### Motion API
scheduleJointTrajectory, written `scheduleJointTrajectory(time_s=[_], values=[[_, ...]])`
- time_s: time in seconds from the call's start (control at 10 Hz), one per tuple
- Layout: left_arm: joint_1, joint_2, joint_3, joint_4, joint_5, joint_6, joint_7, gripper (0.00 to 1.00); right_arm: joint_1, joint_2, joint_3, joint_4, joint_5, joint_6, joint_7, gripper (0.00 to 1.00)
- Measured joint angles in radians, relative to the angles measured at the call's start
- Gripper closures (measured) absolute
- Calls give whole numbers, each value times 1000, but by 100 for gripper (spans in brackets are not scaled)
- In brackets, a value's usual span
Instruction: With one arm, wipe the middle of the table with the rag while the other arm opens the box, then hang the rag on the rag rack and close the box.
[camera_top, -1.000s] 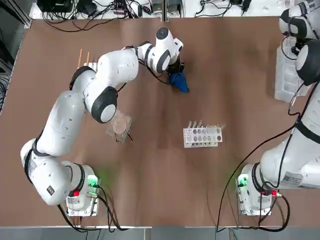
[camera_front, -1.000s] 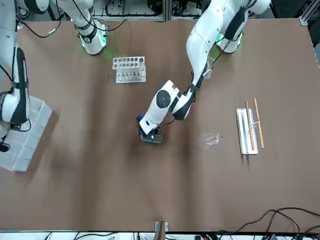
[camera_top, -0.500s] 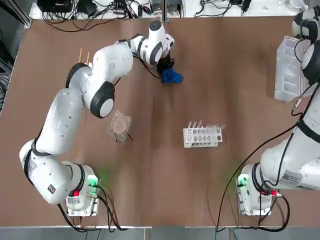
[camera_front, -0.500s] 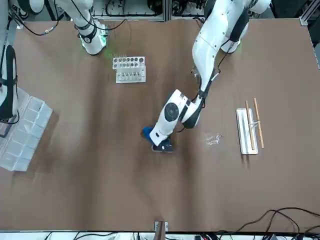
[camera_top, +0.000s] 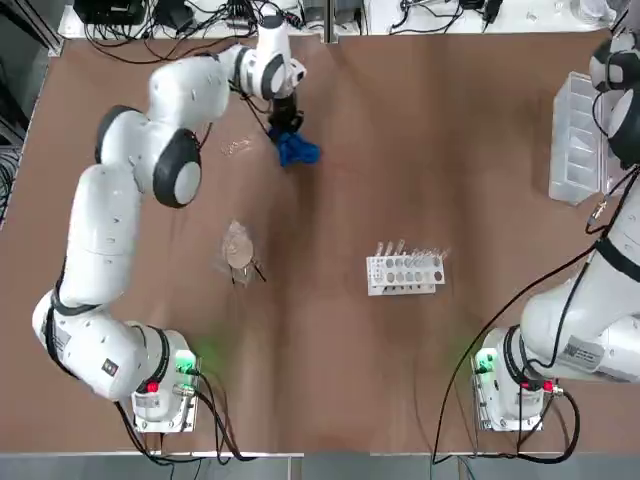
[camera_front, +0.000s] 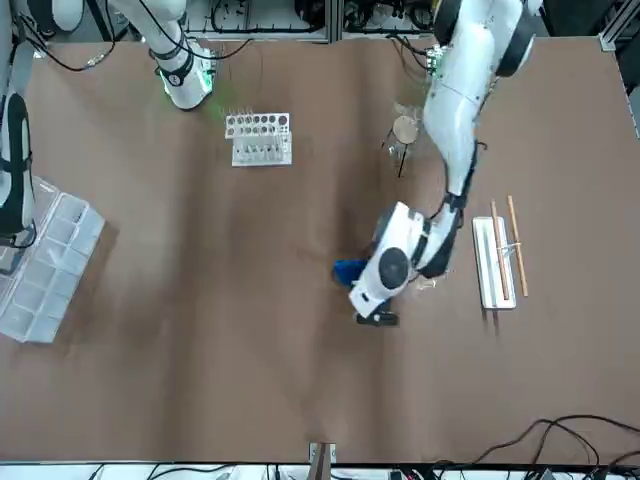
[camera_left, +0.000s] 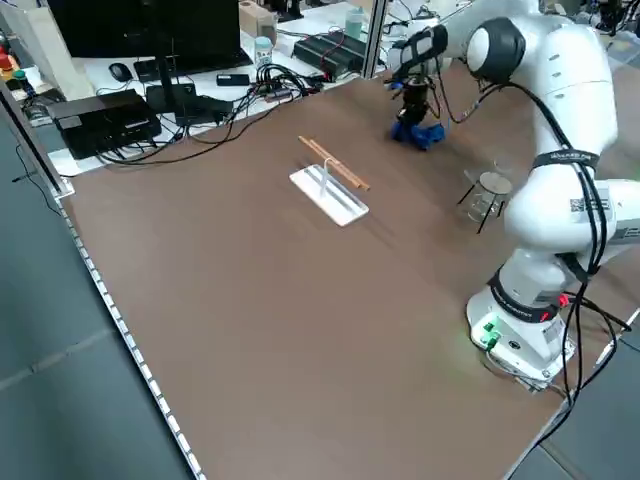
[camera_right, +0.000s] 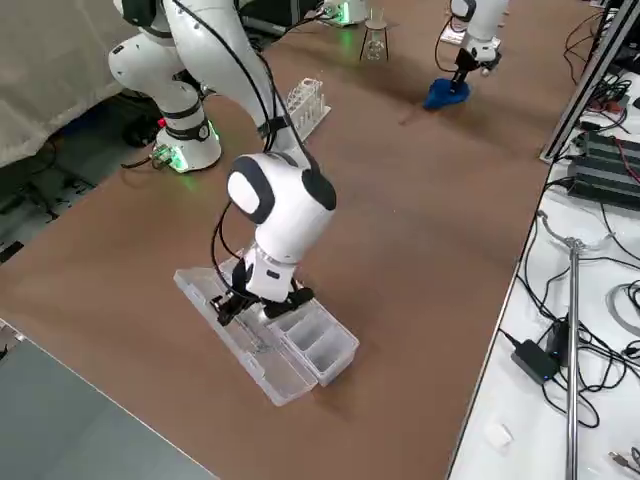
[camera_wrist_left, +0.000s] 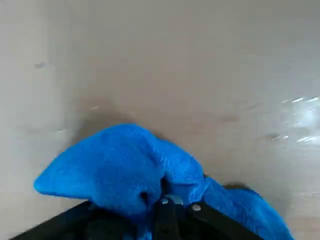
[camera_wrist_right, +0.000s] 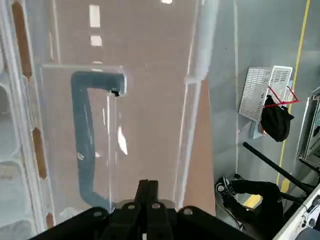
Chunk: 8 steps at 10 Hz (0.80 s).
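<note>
The blue rag (camera_top: 297, 151) lies pressed on the brown table (camera_top: 330, 360), left of the middle and towards the far edge. My left gripper (camera_top: 286, 128) stands over it, shut on the rag (camera_wrist_left: 125, 170). The rag rack (camera_front: 495, 262), a white base with two wooden rods, lies just beyond the rag towards the robot's left, also in the left side view (camera_left: 330, 190); the arm hides it from above. The translucent box (camera_top: 575, 140) lies open at the far right. My right gripper (camera_right: 243, 300) is shut on the edge of its lid (camera_wrist_right: 115, 125), whose dark blue handle (camera_wrist_right: 85, 135) shows through.
A white test-tube rack (camera_top: 405, 270) stands right of the centre. A small glass flask on a stand (camera_top: 240, 250) sits nearer the left arm's base. A crumpled clear scrap (camera_top: 237, 147) lies beside the rag. Cables (camera_top: 180, 30) run along the far edge.
My left gripper has dragged the rag from the far middle of the table towards the robot's left, close to the rag rack. The box's lid has swung wider open in the right gripper.
</note>
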<state>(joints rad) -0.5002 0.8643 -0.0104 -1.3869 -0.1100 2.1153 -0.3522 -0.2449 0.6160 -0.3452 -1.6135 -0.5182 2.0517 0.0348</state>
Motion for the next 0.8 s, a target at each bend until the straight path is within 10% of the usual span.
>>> scheduleJointTrajectory(time_s=[0.3,0.8], values=[[95,-128,6,-221,14,-1,168,89,4,1,48,5,6,-40,0,98],[233,-210,8,-365,111,-52,316,89,18,-153,318,112,14,-402,0,74]])
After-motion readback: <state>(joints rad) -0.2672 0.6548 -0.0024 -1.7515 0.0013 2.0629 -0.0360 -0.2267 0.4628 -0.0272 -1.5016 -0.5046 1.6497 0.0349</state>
